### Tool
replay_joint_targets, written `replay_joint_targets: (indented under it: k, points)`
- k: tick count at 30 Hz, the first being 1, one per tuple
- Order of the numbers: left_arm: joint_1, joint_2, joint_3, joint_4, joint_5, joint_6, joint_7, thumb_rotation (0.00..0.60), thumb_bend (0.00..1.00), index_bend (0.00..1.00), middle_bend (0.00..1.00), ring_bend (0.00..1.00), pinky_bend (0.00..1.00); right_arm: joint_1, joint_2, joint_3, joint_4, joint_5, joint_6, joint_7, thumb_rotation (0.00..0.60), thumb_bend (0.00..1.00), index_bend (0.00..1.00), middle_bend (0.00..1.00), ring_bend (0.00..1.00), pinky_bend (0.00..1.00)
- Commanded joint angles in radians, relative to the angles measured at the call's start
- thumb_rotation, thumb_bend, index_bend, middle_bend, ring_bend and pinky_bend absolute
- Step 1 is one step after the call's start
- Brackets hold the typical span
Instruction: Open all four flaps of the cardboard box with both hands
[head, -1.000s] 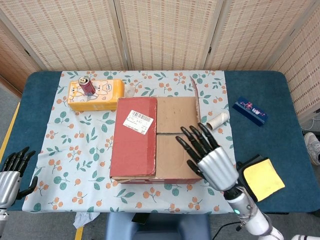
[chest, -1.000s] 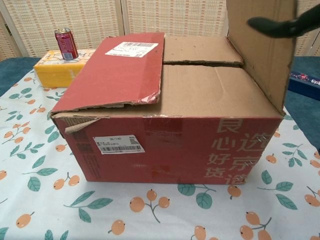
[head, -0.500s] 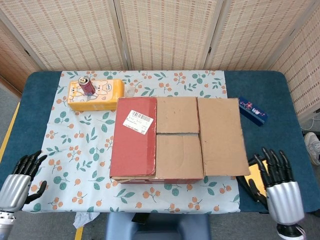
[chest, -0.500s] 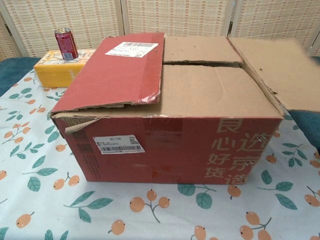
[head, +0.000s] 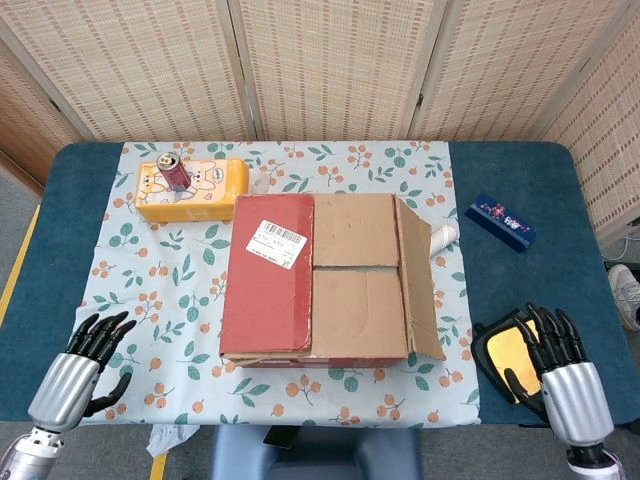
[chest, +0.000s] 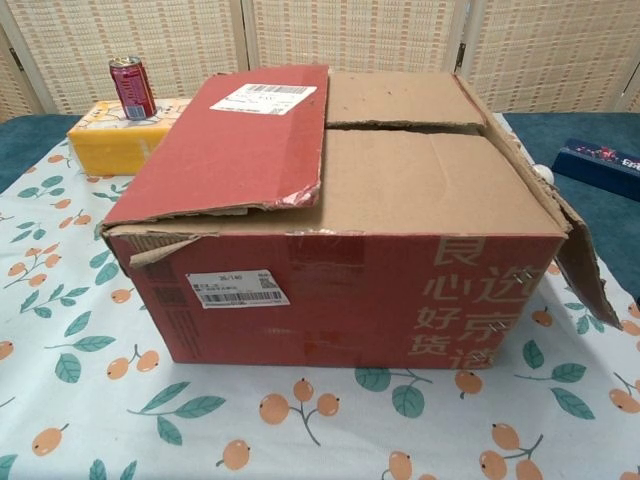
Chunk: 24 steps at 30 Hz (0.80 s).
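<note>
From the head view, the cardboard box (head: 325, 275) sits ahead of and between both hands. Its right outer flap (head: 420, 280) hangs open, the red left flap (head: 268, 272) lies closed. The left hand (head: 80, 365) and right hand (head: 560, 362) are empty, fingers spread, likely readying for the next flap.

In the chest view neither hand shows; the two inner flaps (chest: 410, 150) stay flat, unopened.

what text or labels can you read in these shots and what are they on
"良心好货" and "选京", large pale characters on the cardboard box front; the last one below is cut off.
White shipping label on the red flap: print too small.
White barcode sticker on the front: too small.
Red can, yellow pack, blue box: print unreadable.
</note>
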Motion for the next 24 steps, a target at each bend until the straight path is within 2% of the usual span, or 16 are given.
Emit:
replay_joint_targets:
  k: [1,12,17,24]
  points:
    - [-0.055,0.049,0.01,-0.113,0.004,-0.101,0.051,0.6,0.47,0.04,0.09,0.1,0.07,0.03,0.027,0.006,-0.015,0.022,-0.065,0.044,0.6,0.37,0.0,0.0,0.0,0.0]
    - [-0.189,0.057,-0.075,-0.278,-0.079,-0.269,0.176,0.6,0.42,0.04,0.09,0.08,0.05,0.026,0.105,0.019,-0.084,-0.057,-0.016,0.105,0.6,0.37,0.0,0.0,0.0,0.0]
    - [-0.258,0.071,-0.094,-0.381,-0.165,-0.398,0.316,0.6,0.42,0.04,0.09,0.06,0.03,0.032,0.132,0.004,-0.069,-0.061,-0.036,0.199,0.6,0.37,0.0,0.0,0.0,0.0]
    - [-0.323,0.003,-0.133,-0.462,-0.291,-0.452,0.49,0.6,0.42,0.02,0.09,0.05,0.01,0.049,0.176,0.015,-0.062,-0.05,-0.051,0.295,0.6,0.37,0.0,0.0,0.0,0.0]
